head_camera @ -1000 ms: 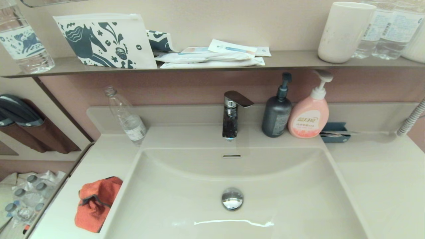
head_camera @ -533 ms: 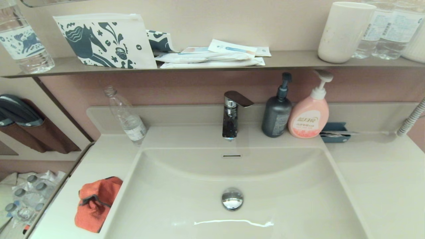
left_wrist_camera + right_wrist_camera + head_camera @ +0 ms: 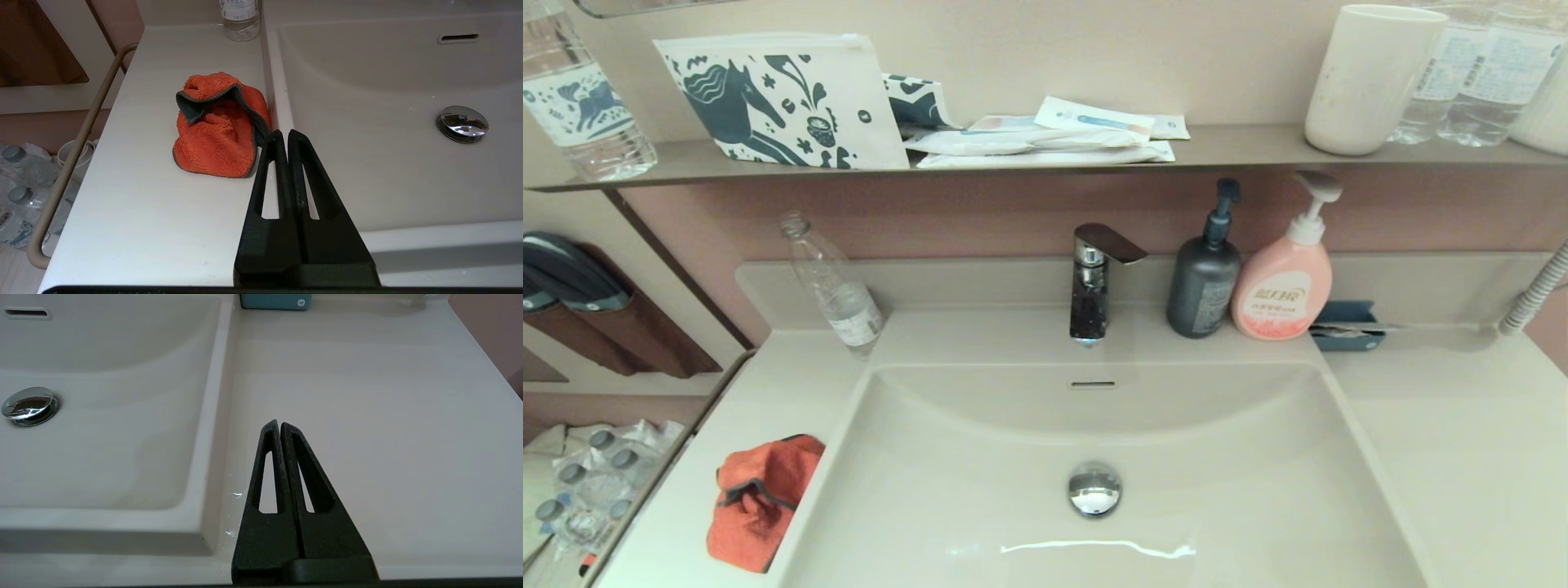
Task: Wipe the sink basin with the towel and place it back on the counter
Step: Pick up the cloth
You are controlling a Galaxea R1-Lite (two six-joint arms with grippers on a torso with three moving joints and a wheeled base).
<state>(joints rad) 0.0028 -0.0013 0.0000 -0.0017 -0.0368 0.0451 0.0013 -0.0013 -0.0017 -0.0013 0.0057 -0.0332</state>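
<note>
Here's the sink basin (image 3: 1192,498), wide and glossy, chrome drain stopper (image 3: 1094,488) sitting at its centre, overflow slot (image 3: 1092,384) at twelve o'clock from it. Nothing lies in the bowl but a streak of reflected light. The towel (image 3: 756,500), orange-red with grey trim, lies crumpled on the surface (image 3: 1462,457) at nine o'clock from the drain, right against the basin's left rim.

Left gripper (image 3: 284,134) is closed, fingers pressed together, holding nothing, poised above the front edge with the towel just beyond its tips. Right gripper (image 3: 278,424) is closed and empty too, over the bare surface on the basin's right side.

Containers now: a clear plastic bottle (image 3: 833,286), uncapped and apparently empty, stands at eleven o'clock from the drain. Faucet (image 3: 1093,282) at twelve. At one o'clock, a dark grey pump bottle (image 3: 1203,278) touching a pink pump bottle (image 3: 1284,282), then a small teal holder (image 3: 1346,325) whose contents I can't make out. Up on the wall shelf (image 3: 1241,151): a blue-and-white pouch (image 3: 780,102), flat sachets (image 3: 1045,135), a white cup (image 3: 1372,77), and water bottles (image 3: 1470,77).
</note>
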